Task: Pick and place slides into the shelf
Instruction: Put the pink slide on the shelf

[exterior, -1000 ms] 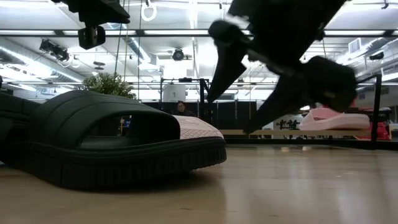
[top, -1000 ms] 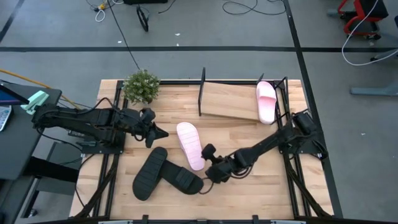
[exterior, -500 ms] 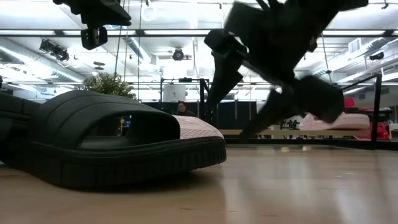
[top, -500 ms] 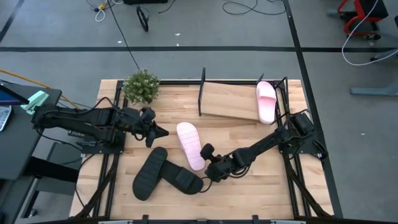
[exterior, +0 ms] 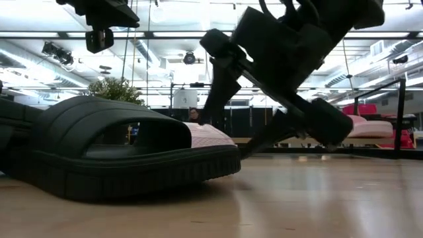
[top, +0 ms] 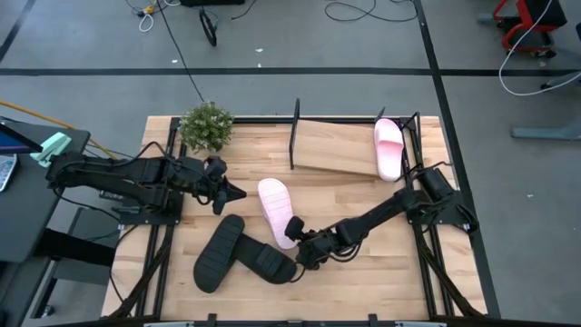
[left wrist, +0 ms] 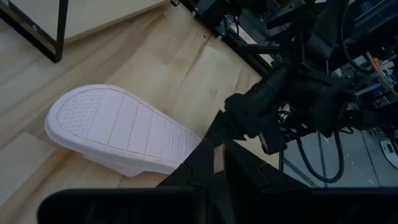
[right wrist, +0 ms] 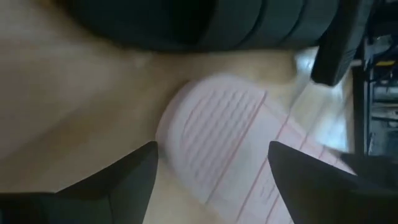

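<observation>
High view: right pincer (top: pixel 297 241) spread wide at the near end of the pink slide (top: pixel 277 212) on the tabletop (top: pixel 363 263), arm stretched low from the right. That slide's long axis runs roughly toward the shelf (top: pixel 338 145), which holds the second pink slide (top: pixel 388 149). Left pincer (top: pixel 232 193) nearly closed, empty, beside the slide.

Right wrist view: fingers (right wrist: pixel 124 180) straddle the slide's end, not yet gripping.

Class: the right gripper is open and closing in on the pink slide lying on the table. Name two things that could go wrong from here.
1. The pink slide lies sole-up, its end against a black slide; the open right gripper might nudge or catch the black one.
2. The left gripper hangs beside the same pink slide, so lifting it could bring the arms close.
</observation>
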{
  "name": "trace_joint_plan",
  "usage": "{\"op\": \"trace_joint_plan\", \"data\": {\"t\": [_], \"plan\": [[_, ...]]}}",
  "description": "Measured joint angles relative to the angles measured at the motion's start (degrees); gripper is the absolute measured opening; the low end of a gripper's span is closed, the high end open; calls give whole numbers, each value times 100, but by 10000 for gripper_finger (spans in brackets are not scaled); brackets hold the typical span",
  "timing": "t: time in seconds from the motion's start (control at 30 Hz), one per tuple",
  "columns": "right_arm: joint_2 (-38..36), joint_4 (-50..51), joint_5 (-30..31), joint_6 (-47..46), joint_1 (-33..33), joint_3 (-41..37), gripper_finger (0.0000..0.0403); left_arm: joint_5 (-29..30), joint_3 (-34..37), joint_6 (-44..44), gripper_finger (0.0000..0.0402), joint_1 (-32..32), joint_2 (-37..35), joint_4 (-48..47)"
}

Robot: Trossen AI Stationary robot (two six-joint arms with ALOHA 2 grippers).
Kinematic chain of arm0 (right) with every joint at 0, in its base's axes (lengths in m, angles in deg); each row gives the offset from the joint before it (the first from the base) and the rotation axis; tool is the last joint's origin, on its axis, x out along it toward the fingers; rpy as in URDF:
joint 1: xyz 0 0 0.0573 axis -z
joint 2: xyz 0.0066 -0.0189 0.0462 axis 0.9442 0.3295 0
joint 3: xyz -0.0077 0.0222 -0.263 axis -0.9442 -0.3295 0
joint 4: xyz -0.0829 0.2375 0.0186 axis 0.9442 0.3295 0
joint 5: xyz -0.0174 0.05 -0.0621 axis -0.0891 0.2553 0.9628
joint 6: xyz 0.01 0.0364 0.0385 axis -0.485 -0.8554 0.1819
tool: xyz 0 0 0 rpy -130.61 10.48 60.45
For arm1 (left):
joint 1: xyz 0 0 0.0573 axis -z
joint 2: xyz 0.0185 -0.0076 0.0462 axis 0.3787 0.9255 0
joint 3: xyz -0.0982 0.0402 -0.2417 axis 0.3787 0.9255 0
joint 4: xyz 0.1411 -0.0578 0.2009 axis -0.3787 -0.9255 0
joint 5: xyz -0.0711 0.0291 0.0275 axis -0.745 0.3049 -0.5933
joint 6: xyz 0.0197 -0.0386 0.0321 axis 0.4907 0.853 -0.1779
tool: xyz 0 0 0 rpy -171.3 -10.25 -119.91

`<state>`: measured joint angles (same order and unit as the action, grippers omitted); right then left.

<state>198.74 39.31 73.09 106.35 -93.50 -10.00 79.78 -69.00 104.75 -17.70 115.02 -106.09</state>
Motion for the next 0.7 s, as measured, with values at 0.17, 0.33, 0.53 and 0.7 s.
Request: {"op": "trace_joint_plan", "data": {"t": [0.17,0.33,0.53,0.7], "plan": [[202,-5,1,115,76,13,310,-1,0,58,36,0,0,7],[317,-105,-52,283,188,21,309,0,0,129,30,17,0,9],[306,-280,-281,259,326,10,273,-1,0,121,34,17,0,4],[340,-216,-406,221,343,10,200,0,0,121,40,17,0,6]]}}
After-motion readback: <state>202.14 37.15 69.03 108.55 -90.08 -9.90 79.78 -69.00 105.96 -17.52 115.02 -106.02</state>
